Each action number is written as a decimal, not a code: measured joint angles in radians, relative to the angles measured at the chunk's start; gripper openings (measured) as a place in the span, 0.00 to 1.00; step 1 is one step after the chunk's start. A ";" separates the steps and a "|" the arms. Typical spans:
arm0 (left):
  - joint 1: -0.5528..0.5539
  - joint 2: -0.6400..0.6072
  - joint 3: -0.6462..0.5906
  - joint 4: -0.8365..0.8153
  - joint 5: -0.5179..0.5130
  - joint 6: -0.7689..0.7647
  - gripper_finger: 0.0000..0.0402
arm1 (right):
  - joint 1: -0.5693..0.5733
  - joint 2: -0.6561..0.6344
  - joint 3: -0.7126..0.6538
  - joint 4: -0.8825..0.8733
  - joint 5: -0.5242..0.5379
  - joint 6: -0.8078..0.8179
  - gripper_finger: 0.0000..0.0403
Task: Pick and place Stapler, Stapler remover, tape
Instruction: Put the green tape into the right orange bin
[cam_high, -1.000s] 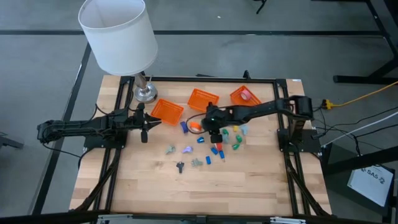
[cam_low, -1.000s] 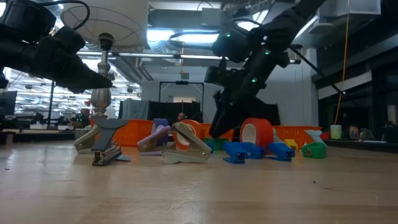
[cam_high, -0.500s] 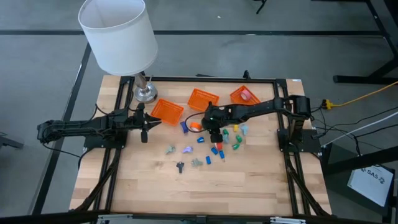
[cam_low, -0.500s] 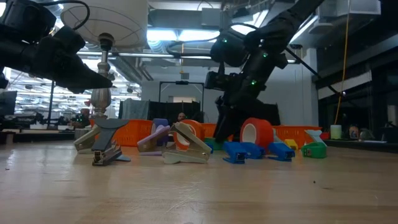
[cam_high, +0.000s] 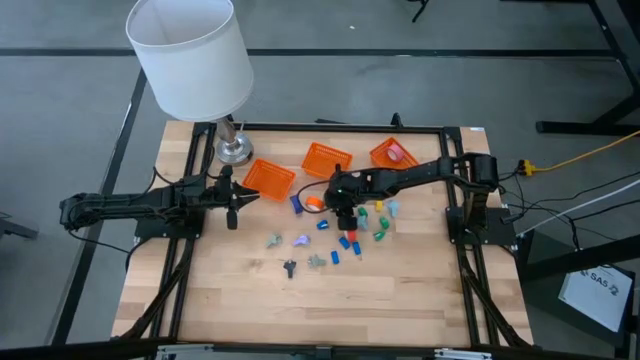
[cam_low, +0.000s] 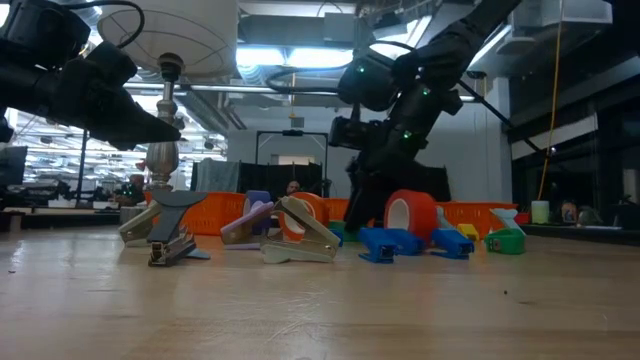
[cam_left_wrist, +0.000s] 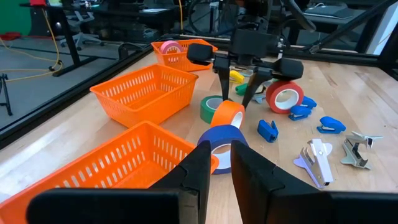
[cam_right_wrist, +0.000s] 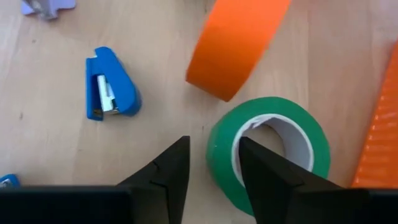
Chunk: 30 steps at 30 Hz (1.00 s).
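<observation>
At the middle of the table, just below the centre basket (cam_high: 327, 158), the right gripper (cam_right_wrist: 212, 163) is lowered over the cluster of tape rolls. In the right wrist view its jaws are seen partly open with nothing clamped: one finger stands outside the green tape roll (cam_right_wrist: 270, 152) and the other over the roll's wall, so that the near side of the ring lies between them. The orange tape roll (cam_right_wrist: 239, 43) leans just beside the green one, at about twelve o'clock from it in that view, and a small blue stapler (cam_right_wrist: 111, 84) lies apart at ten o'clock. For a sound grip, it is judged that one finger should be brought inside the ring and the other outside, the wall pinched squarely, and the orange roll left undisturbed during the lift. The left gripper (cam_high: 232, 198) is held at nine o'clock near the left basket (cam_high: 269, 179), its jaws nearly closed and empty.
</observation>
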 joint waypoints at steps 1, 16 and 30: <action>0.000 0.000 0.000 0.000 0.000 0.000 0.15 | -0.002 0.000 0.000 0.000 0.001 0.007 0.31; 0.000 0.000 0.000 0.000 0.000 0.000 0.15 | -0.029 -0.039 -0.007 -0.007 -0.166 0.022 0.10; 0.000 0.000 0.000 0.000 0.000 0.000 0.15 | -0.113 -0.233 -0.004 -0.015 -0.550 -0.007 0.11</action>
